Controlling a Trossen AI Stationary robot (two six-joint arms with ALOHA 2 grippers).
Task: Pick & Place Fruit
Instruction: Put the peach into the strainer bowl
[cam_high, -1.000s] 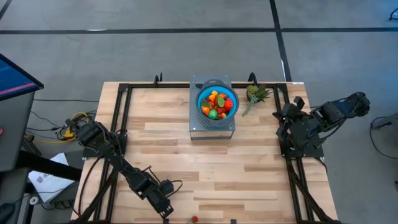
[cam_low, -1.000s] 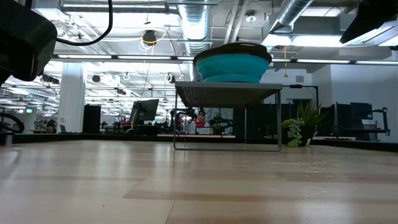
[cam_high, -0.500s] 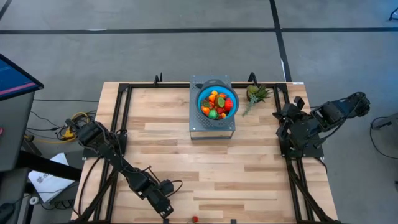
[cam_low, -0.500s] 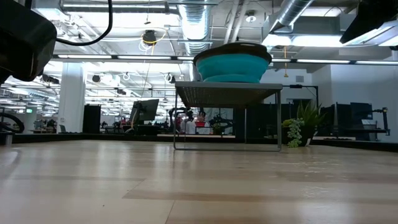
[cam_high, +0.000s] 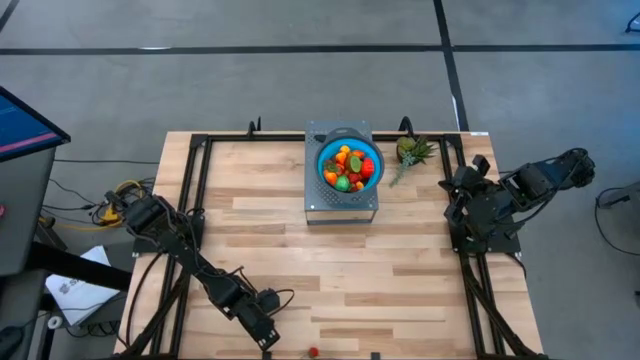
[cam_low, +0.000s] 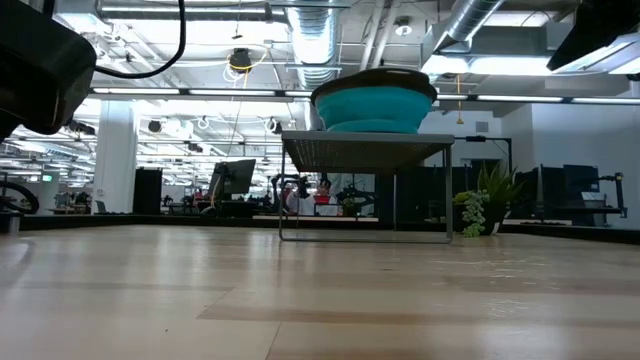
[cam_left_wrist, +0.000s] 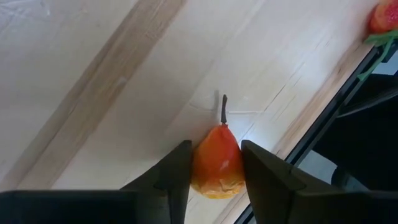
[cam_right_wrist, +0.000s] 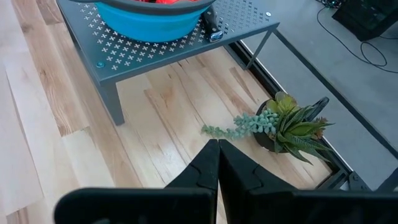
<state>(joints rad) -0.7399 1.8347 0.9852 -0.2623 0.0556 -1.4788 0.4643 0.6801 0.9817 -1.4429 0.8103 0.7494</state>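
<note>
The left pincer (cam_left_wrist: 214, 171) is clamped around an orange pear (cam_left_wrist: 216, 163) at the table's (cam_left_wrist: 93, 93) near edge.

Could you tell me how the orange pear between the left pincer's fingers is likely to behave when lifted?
The pear looks smooth and rounded, so it may slip or swivel between the left pincer's narrow fingers. Set down, it would probably roll. It seems stiff, likely light plastic.

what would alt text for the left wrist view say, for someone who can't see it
The left gripper has its two dark fingers closed on a small orange pear-shaped toy fruit with a dark stem, just above the light wooden table. A red strawberry-like fruit lies near the table's black frame edge.
</note>
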